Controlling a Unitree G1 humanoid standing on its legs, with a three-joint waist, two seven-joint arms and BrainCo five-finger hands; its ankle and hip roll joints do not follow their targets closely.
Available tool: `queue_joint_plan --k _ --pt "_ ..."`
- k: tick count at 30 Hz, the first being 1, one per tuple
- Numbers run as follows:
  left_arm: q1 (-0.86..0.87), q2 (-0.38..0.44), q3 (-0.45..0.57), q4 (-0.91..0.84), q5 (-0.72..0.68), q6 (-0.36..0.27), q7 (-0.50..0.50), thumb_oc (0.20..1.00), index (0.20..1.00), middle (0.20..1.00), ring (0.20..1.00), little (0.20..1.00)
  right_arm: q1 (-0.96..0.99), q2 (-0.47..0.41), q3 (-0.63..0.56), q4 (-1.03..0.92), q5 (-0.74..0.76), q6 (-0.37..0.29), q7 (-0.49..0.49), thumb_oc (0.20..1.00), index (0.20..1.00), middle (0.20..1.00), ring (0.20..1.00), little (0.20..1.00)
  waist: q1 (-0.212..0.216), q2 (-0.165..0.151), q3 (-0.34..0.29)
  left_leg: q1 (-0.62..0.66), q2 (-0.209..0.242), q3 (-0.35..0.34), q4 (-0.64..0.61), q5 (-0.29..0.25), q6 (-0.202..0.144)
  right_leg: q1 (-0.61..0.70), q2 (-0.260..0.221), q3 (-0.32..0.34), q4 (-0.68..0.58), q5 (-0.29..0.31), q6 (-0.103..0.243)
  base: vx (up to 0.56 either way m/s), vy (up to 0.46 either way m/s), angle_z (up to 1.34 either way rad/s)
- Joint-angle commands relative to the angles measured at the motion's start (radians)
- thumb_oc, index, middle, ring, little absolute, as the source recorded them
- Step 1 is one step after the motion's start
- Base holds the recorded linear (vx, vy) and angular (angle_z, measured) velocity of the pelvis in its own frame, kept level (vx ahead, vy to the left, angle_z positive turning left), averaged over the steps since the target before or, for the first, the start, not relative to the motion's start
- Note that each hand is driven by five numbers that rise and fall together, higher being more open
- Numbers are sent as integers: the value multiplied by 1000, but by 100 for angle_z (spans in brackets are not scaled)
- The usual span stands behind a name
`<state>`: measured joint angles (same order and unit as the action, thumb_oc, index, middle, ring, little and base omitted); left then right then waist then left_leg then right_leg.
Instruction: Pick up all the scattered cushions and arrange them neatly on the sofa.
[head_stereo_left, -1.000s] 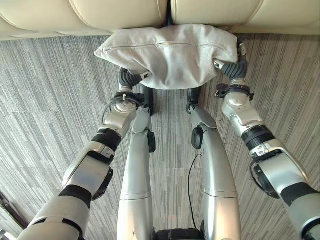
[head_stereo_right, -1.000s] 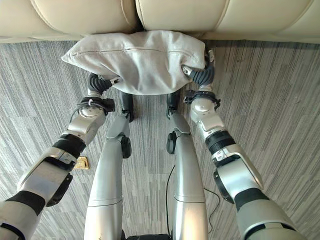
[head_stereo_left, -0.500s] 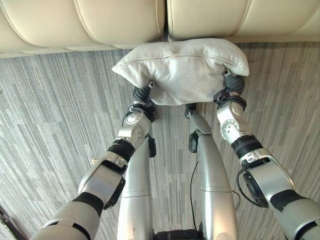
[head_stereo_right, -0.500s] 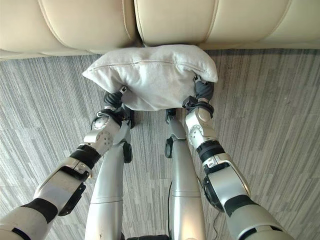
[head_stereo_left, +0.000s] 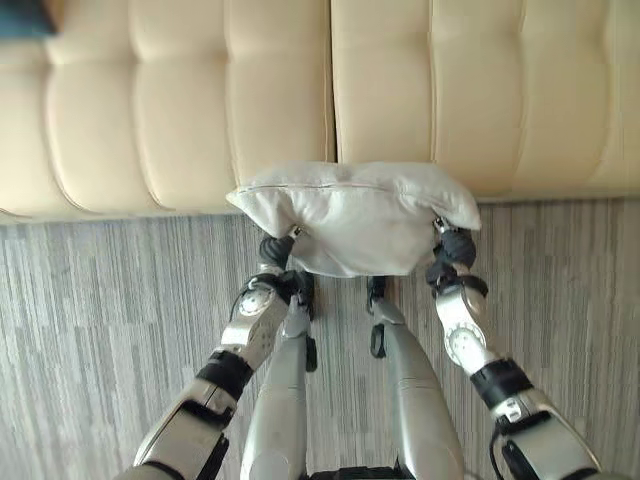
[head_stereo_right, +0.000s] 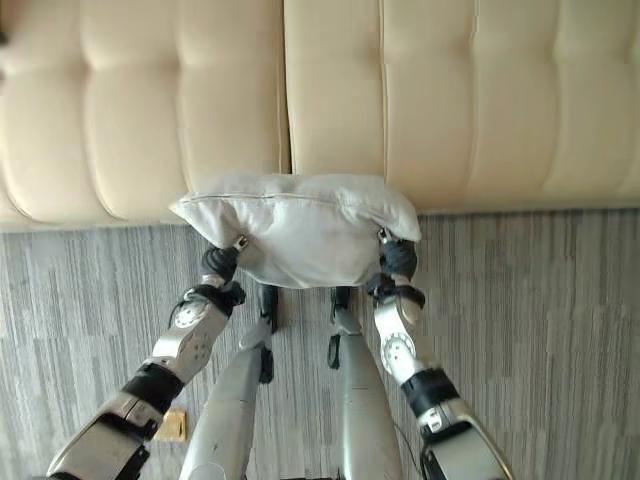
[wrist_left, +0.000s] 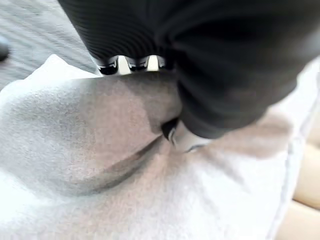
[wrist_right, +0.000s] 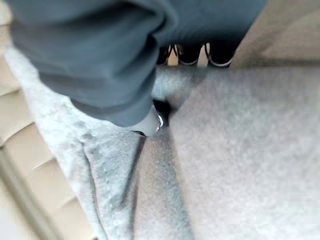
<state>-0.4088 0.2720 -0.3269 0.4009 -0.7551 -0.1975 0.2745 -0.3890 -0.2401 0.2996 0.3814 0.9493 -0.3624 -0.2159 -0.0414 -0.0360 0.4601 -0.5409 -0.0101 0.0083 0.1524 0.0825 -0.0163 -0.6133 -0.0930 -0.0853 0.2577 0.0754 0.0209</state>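
A pale grey cushion (head_stereo_left: 355, 215) hangs in the air between my two hands, its upper edge over the front of the cream tufted sofa (head_stereo_left: 150, 120). My left hand (head_stereo_left: 275, 250) grips its lower left corner. In the left wrist view the fingers (wrist_left: 127, 64) curl over the cloth and the thumb (wrist_left: 175, 134) digs into it. My right hand (head_stereo_left: 455, 248) holds the lower right corner the same way, with fingers (wrist_right: 190, 54) over the cushion (wrist_right: 240, 150) and thumb (wrist_right: 150, 122) pressed into a fold.
Grey striped carpet (head_stereo_left: 90, 300) runs up to the sofa's front. The seam between two seat sections (head_stereo_left: 331, 90) lies just behind the cushion. A small yellowish object (head_stereo_right: 172, 424) lies on the floor by my left arm. Something dark blue (head_stereo_left: 20, 15) sits on the sofa's far left.
The view has risen and tipped toward the sofa, so more of the seat shows. Both hands have lifted the cushion almost straight up at the sofa's front edge.
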Motion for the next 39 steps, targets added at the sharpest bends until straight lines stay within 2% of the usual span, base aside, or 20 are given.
queue_joint_plan --k 1,2,7,9,15,18,19,20,21,22,23,25,26,27,28,31,32,35,36,39 --pt "44 -73 -41 -144 92 -79 -137 200 200 200 200 200 70 45 60 -110 -128 32 146 200 200 200 200 200 18 22 -152 98 0 -20 -64 -60 -45 151 -10 -28 -79 -107 78 260 66 -6" --pt "124 -51 -24 -186 111 -77 -154 200 200 200 200 200 136 15 47 -152 -172 47 165 200 200 200 200 200 16 22 -186 179 6 -19 -104 -57 -45 237 -11 -27 -116 -103 84 187 55 -2" --pt "221 -20 2 -245 124 -76 -173 200 200 200 200 200 211 -18 26 -201 -216 67 194 200 200 200 200 200 15 22 -250 285 10 -13 -154 -57 -43 347 -10 -24 -164 -99 95 170 66 -4" --pt "283 -10 23 -270 124 -70 -181 200 200 200 200 200 257 -24 6 -225 -229 82 211 200 200 200 200 200 14 21 -306 366 7 -7 -176 -68 -38 424 -4 -20 -188 -101 100 176 112 -2" --pt "332 -10 25 -290 124 -53 -173 200 200 200 200 200 287 -15 11 -247 -229 110 219 200 200 200 200 200 22 12 -365 483 -5 -1 -190 -114 -13 532 -16 -13 -198 -120 111 139 110 -5" --pt "349 -7 22 -306 127 -45 -171 200 200 200 200 200 306 -9 4 -282 -230 111 218 200 200 200 200 200 23 14 -362 514 -12 -2 -184 -133 6 527 -25 -2 -123 -143 121 70 124 -4" --pt "354 -4 21 -305 130 -42 -169 200 200 200 200 200 313 -5 0 -294 -240 110 215 200 200 200 200 200 20 19 -350 529 -13 1 -180 -141 19 499 -27 8 -28 -135 132 23 118 -8" --pt "354 -4 21 -305 130 -42 -169 200 200 200 200 200 313 -5 0 -294 -240 110 214 200 200 200 200 200 21 18 -349 529 -13 2 -180 -141 19 498 -27 9 -25 -137 133 3 128 -15" --pt "351 2 23 -310 133 -42 -160 200 200 200 200 200 311 5 -1 -305 -245 105 203 200 200 200 200 200 21 27 -328 539 -13 9 -175 -143 31 461 -27 12 75 -113 147 -10 59 -11" --pt "351 2 23 -310 133 -42 -160 200 200 200 200 200 311 6 -1 -305 -245 105 203 200 200 200 200 200 22 26 -328 539 -13 10 -175 -144 31 460 -28 13 77 -114 148 32 84 -22" --pt "346 -1 15 -298 144 -42 -156 200 200 200 200 200 316 21 3 -318 -240 102 202 200 200 200 200 200 18 31 -317 557 -8 14 -182 -148 30 416 -15 -1 128 -118 143 40 25 -14" --pt "342 -5 13 -292 146 -45 -153 200 200 200 200 200 317 20 7 -319 -240 99 201 200 200 200 200 200 15 32 -313 570 -5 14 -188 -152 27 394 -3 -11 121 -132 133 98 -12 -10" --pt "335 -5 13 -293 148 -47 -145 200 200 200 200 200 303 13 13 -326 -246 95 190 200 200 200 200 200 13 25 -308 576 -9 22 -192 -159 23 365 7 -52 49 -129 121 114 -46 -6" --pt "335 -5 13 -293 148 -47 -145 200 200 200 200 200 303 13 13 -326 -246 95 189 200 200 200 200 200 12 27 -308 577 -8 21 -192 -160 22 366 8 -53 47 -128 120 184 -132 -1" --pt "329 -9 19 -298 142 -45 -140 200 200 200 200 200 289 10 18 -332 -258 96 183 200 200 200 200 200 13 13 -309 595 -16 29 -196 -175 17 344 7 -131 -56 -99 115 120 -91 -7" --pt "323 -12 25 -292 140 -43 -150 200 200 200 200 200 285 6 14 -334 -274 97 176 200 200 200 200 200 9 6 -313 623 -16 35 -198 -197 6 358 3 -181 -150 -89 116 225 -164 -8" --pt "335 -22 36 -284 133 -43 -166 200 200 200 200 200 292 5 10 -331 -278 99 182 200 200 200 200 200 11 1 -325 637 -12 43 -185 -220 -2 396 11 -176 -174 -83 101 249 -159 8" --pt "350 -30 44 -290 125 -45 -172 200 200 200 200 200 302 -11 4 -330 -286 98 181 200 200 200 200 200 8 5 -341 636 1 55 -131 -252 -15 432 18 -184 -189 -88 87 237 -133 4" --pt "359 -33 48 -293 122 -43 -177 200 200 200 200 200 311 -21 -3 -336 -291 101 184 200 200 200 200 200 5 6 -343 626 10 62 -74 -267 -28 451 21 -179 -192 -97 79 244 -153 -4" --pt "369 -39 57 -299 109 -45 -182 200 200 200 200 200 315 -49 -11 -337 -300 101 180 200 200 200 200 200 12 8 -316 521 16 71 174 -227 -59 491 22 -168 -203 -113 50 129 -125 -1"
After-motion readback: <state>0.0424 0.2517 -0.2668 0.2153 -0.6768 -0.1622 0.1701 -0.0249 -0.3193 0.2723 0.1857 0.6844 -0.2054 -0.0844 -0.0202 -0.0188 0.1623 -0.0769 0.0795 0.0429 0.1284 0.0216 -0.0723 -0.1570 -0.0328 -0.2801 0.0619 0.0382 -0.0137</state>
